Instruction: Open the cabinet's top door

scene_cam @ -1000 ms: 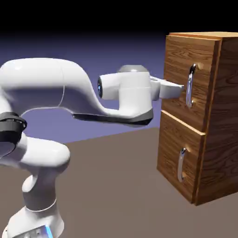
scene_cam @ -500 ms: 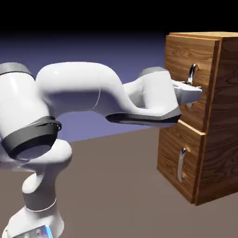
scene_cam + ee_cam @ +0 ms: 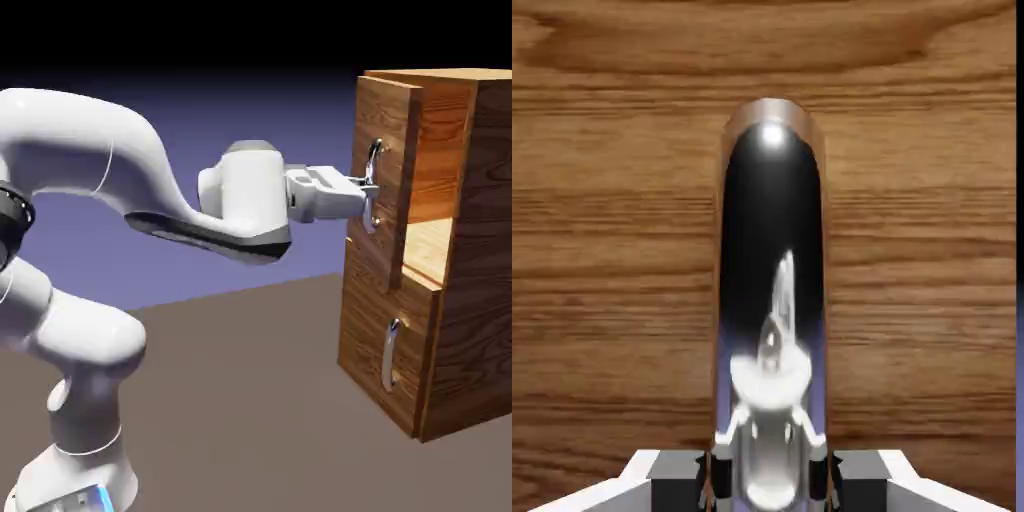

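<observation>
Since half a second ago your arm has drawn back and the top door has come out from the cabinet, showing pale wood inside. Your claw is clenched on the silver handle, which stands in the middle of the hand view. The brown worktop lies below, before a blue-violet backdrop.

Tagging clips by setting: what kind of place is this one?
Looks like a rendered sim scene, not a real room: flat blue-violet backdrop, bare brown table, and one wood-grain cabinet. The claw grips the top door handle.
</observation>
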